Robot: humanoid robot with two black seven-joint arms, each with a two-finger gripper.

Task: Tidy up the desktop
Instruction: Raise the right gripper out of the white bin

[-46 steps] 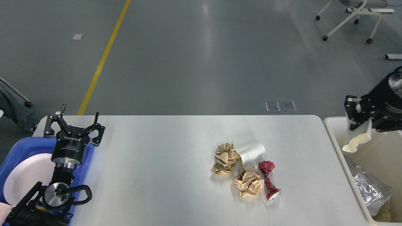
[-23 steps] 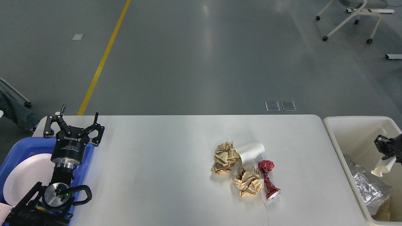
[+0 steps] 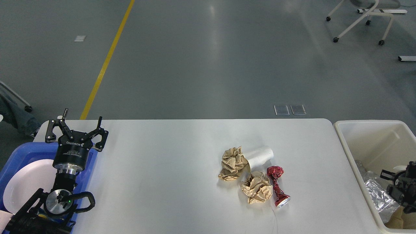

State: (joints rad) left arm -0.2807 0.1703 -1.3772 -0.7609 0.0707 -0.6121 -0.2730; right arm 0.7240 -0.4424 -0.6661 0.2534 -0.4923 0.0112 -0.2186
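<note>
The white desktop (image 3: 169,182) carries a small heap of litter right of centre: two crumpled brown paper balls (image 3: 232,163) (image 3: 256,187), a white paper cup (image 3: 260,156) lying on its side, and a crushed red can (image 3: 277,186). My left gripper (image 3: 78,125) stands open and empty over the table's left end, at the edge of the blue tray. My right gripper (image 3: 389,184) is low inside the cream bin at the far right. It looks dark and partly cut off, so its fingers cannot be told apart.
A blue tray (image 3: 19,152) holding a white plate (image 3: 26,185) sits at the left edge under my left arm. The cream-white bin (image 3: 344,139) beside the table's right end holds a crumpled foil container (image 3: 377,195). An office chair (image 3: 364,19) stands far back.
My right gripper has dropped from above the bin's rim down into the bin, carrying a white cup-like piece that is now barely seen. The left arm and the litter have not moved.
</note>
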